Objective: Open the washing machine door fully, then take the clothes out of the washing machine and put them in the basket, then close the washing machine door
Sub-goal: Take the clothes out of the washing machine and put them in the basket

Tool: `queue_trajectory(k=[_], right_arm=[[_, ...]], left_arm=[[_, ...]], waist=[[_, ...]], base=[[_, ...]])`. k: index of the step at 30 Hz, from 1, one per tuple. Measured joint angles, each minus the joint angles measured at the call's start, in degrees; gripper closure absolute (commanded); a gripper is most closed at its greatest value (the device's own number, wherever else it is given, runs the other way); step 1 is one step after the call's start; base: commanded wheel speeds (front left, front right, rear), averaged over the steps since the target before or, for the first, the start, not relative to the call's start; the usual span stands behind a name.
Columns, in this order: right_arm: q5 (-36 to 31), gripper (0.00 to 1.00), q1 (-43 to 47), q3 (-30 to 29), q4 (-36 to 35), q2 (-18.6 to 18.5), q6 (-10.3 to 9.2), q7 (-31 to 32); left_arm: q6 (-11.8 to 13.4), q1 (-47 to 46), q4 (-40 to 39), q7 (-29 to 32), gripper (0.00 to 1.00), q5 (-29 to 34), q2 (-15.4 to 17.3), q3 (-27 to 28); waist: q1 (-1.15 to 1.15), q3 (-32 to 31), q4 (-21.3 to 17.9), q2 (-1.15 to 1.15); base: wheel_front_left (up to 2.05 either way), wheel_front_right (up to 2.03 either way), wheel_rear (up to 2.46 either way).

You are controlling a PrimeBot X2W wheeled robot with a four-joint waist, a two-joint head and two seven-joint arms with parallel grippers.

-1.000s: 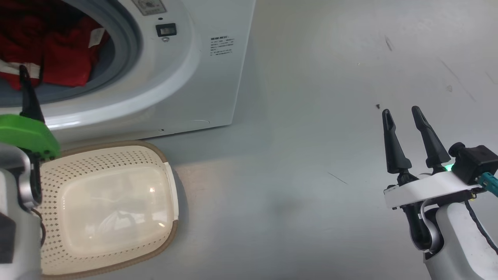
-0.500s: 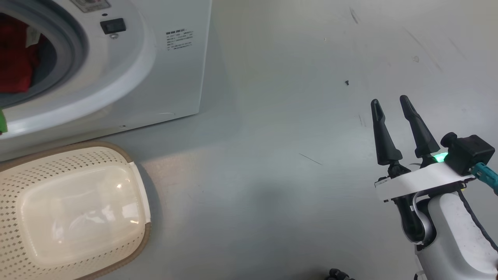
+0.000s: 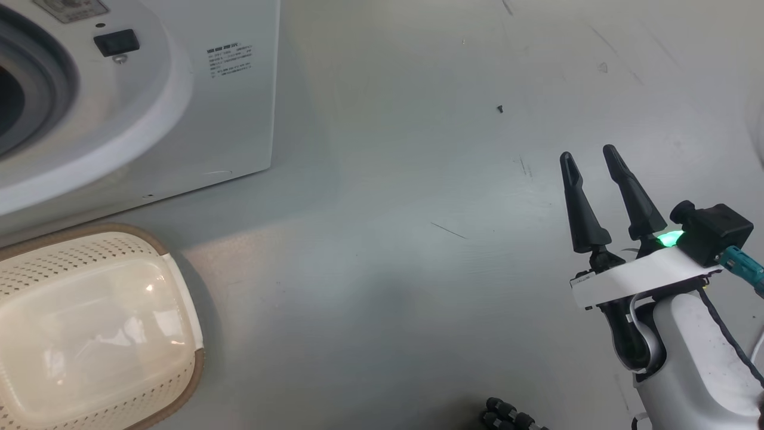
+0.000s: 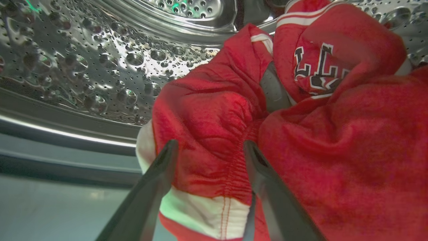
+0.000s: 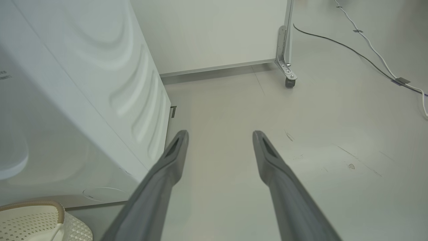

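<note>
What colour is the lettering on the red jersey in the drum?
Black with white outline on the jersey, clearest in the left wrist view.

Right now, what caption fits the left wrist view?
Open left gripper with fingers either side of a bunched fold of the red jersey inside the steel drum.

Pale grey floor (image 5: 234, 100), glossy, lightly scuffed. White partition panel (image 5: 207, 30) at the back; caster (image 5: 289, 80) under its right-hand metal leg. Right of the caster, two cables (image 5: 367, 43) taped along the floor.
</note>
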Motion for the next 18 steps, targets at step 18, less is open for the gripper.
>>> queue_trajectory(k=[18], right_arm=[[0.0, 0.0, -0.3, -0.4, 0.0, -0.2, 0.0, 0.0]], left_arm=[[0.0, -3.6, 6.4, 4.1, 0.0, 3.5, -0.2, 1.6]], waist=[[0.0, 0.5, -0.4, 0.0]], base=[[0.0, 0.0, 0.0]])
